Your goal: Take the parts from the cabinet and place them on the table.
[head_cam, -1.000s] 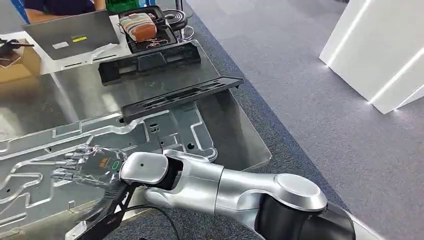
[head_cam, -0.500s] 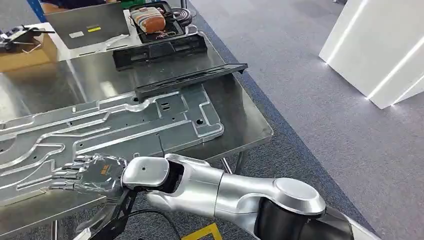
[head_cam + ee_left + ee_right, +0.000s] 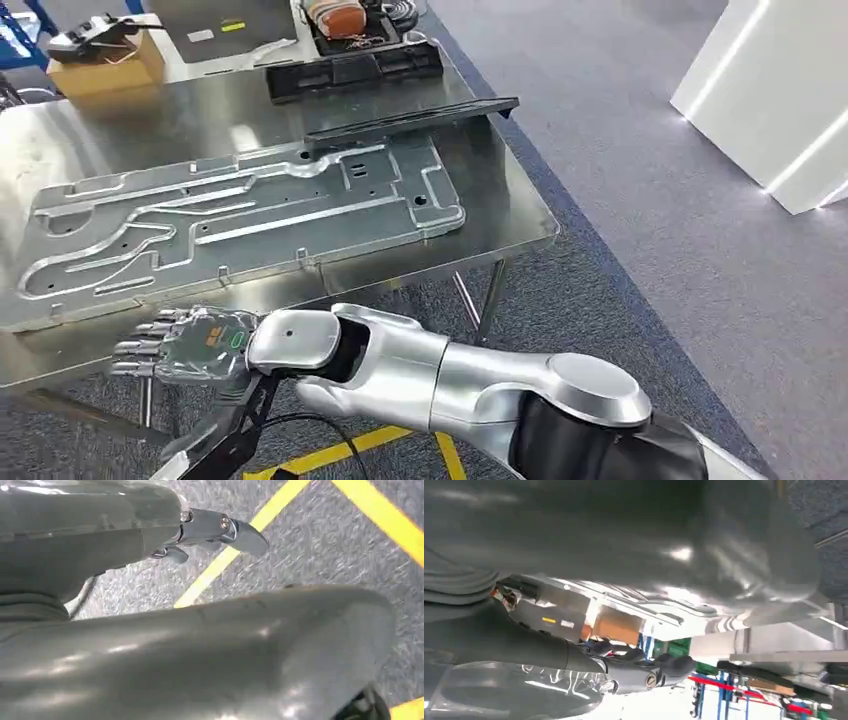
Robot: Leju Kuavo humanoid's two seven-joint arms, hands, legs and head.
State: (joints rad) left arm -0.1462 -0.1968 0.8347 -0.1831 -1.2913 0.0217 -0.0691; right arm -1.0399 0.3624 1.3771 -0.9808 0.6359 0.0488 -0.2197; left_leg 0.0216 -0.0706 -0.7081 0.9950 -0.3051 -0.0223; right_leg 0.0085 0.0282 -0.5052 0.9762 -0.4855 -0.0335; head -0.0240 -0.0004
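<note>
The right hand [image 3: 180, 345] hangs just off the near edge of the steel tabletop [image 3: 500, 215], fingers spread and holding nothing. The big stamped metal panel [image 3: 240, 215] lies flat on the tabletop, and a long black plastic part [image 3: 410, 118] rests across its far edge. Another black part [image 3: 355, 72] sits beyond it. The left hand [image 3: 215, 530] hangs over grey carpet with yellow lines; it is open and empty.
</note>
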